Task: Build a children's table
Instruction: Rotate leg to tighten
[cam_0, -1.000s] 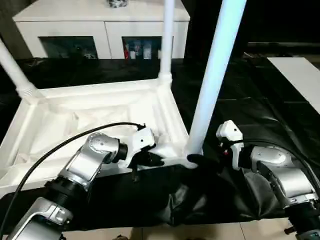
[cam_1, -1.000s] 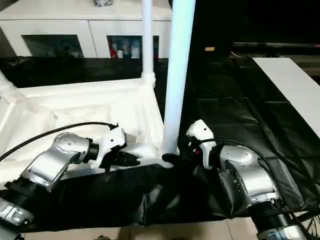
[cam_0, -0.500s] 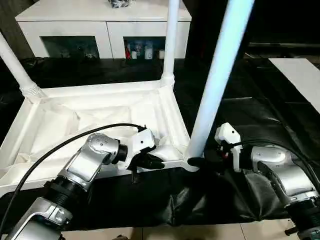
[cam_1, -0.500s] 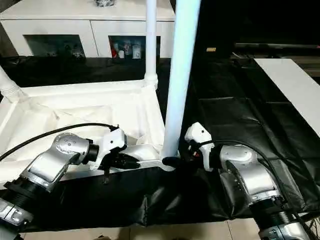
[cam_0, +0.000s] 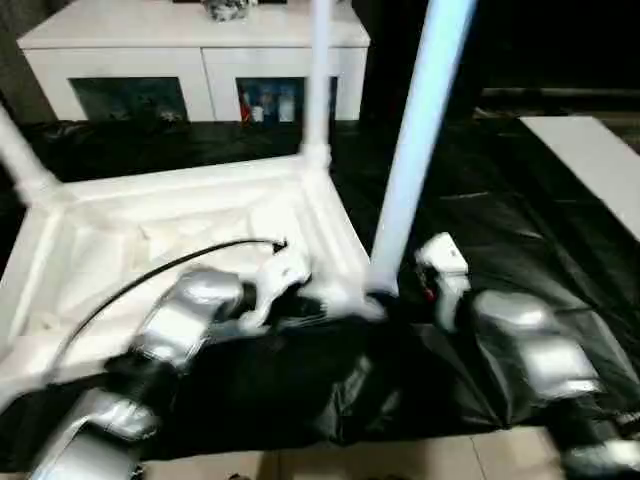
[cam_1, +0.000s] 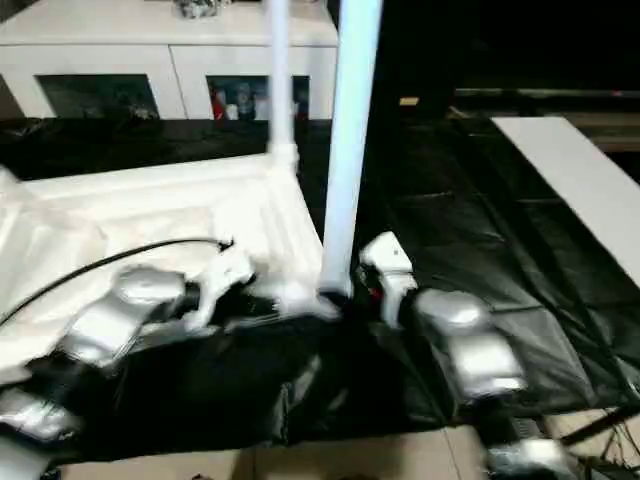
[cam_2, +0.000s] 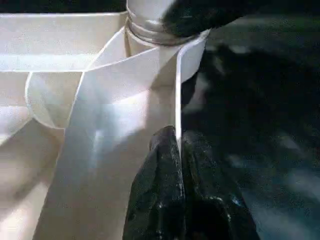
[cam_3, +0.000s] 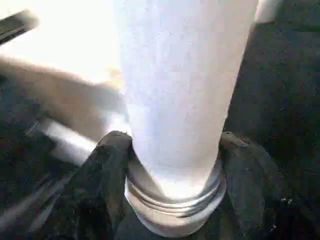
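Left gripper (cam_2: 177, 150): pinching rim of white ribbed plastic tabletop (cam_0: 150, 235), lower centre.
Right gripper (cam_3: 172, 165): clamped round long white tapered leg (cam_0: 410, 150).
Risk: leg cross-threading if tilted.

Our left gripper (cam_2: 176, 150) sits at lower centre of the head view, its two black fingers (cam_2: 159, 175) pinched together on the thin rim of the tabletop (cam_2: 100, 125). Our right gripper (cam_3: 172, 165) reaches in from the lower right, its fingers (cam_3: 107, 170) clamped on either side of the leg (cam_3: 180, 75) at its base, both silver forearms angling inward
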